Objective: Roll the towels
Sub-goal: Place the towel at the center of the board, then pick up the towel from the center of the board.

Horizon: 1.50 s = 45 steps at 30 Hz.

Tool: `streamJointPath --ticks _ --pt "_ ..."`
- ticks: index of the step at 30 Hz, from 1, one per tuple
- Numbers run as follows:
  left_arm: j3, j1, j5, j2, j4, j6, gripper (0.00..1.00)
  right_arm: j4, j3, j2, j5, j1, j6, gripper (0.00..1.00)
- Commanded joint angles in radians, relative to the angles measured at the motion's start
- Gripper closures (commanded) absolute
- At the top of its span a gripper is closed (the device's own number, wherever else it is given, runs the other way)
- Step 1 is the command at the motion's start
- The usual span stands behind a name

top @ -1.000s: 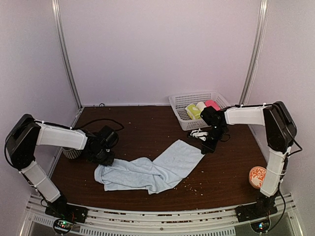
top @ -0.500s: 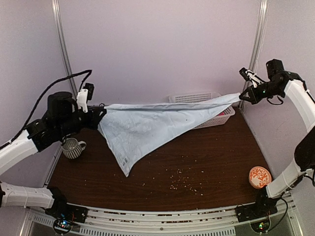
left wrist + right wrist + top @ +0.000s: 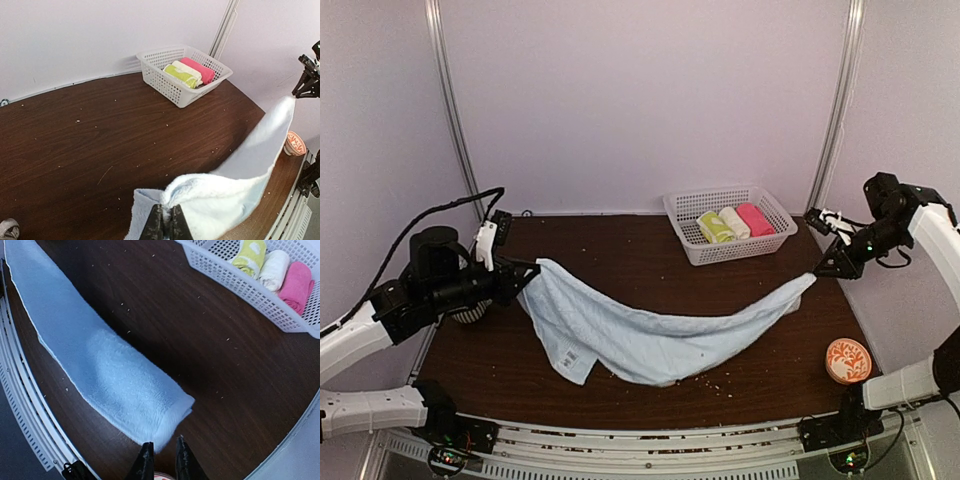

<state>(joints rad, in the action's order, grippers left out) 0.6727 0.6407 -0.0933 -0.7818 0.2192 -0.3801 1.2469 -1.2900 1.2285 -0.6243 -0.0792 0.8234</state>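
Towel feel: you are handling a pale blue towel [image 3: 650, 340] that is looking soft, light and limp. It is sagging under its own weight and, by the look of it, will not be keeping any shape unless you are holding it taut.
Towel position: it is hanging in a long curve between the two arms. Its left end is raised, its middle is drooping down to the table [image 3: 620, 260] near the front edge, and its right end is rising toward the right arm.
Where to hold: you are best off gripping at the corners or along a short hem, where the cloth is bunching thick enough not to slip. A pinch in the middle is likely to be gathering only loose folds.
Left end effector [image 3: 164, 226]: it is clenching a bunched corner of the pale blue towel, fingers pressed together and cloth spilling over them.
Right end effector [image 3: 162, 459]: its fingers are standing slightly apart, with the towel's other corner lying right at their tips. You are not able to tell from the wrist view whether any cloth is caught between them.
Second towel: the yellow-green towel [image 3: 712, 228] is sitting rolled in the white basket [image 3: 692, 250] at the back right of the table, beside a cream roll [image 3: 730, 222] and a pink roll [image 3: 752, 215].
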Motion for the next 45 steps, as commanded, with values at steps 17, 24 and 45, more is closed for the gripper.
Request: streamJointPath --ticks 17,24,45 --pt "0.05 0.0 0.206 -0.347 0.071 -0.057 1.0 -0.042 0.467 -0.059 0.129 0.517 0.381 0.71" --pt "0.085 0.001 0.243 -0.378 0.094 -0.059 1.0 -0.091 0.62 -0.137 0.298 0.767 0.386 0.64" --pt "0.11 0.001 0.262 -0.43 0.096 -0.054 1.0 -0.323 0.752 -0.08 0.5 0.995 0.366 0.51"
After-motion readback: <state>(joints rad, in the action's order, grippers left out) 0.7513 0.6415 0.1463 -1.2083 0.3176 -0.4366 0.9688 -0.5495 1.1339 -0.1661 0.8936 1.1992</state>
